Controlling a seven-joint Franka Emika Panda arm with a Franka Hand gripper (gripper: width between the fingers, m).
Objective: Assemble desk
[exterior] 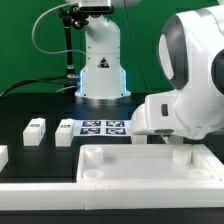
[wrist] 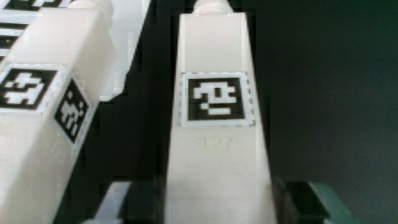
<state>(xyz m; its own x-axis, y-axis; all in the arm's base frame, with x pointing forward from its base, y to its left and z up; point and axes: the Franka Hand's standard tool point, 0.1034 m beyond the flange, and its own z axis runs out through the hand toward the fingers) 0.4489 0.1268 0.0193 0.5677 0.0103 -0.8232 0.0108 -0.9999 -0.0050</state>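
Between your gripper's (wrist: 217, 203) two fingers (wrist: 320, 197) lies one square leg (wrist: 214, 105), tag face up, lengthwise on the dark table (wrist: 338, 90). The fingers flank its flat sides closely. You cannot tell from the wrist view whether the pads are pressing it, but the fingers have stopped partway closed, most likely gripping the leg. Straddling the flat sides should, I judge, keep the leg from twisting when lifted. Just beside it lies a second leg (wrist: 54, 95), near enough that a finger might brush it. Farther out, in the exterior view, the arm (exterior: 190, 80) hides the gripper. Two legs (exterior: 35, 130) sit toward the exterior view's left, beside the marker board (exterior: 103, 127). Nearest that camera the tabletop panel (exterior: 100, 158) lies rim up, ready, I judge, to take legs.
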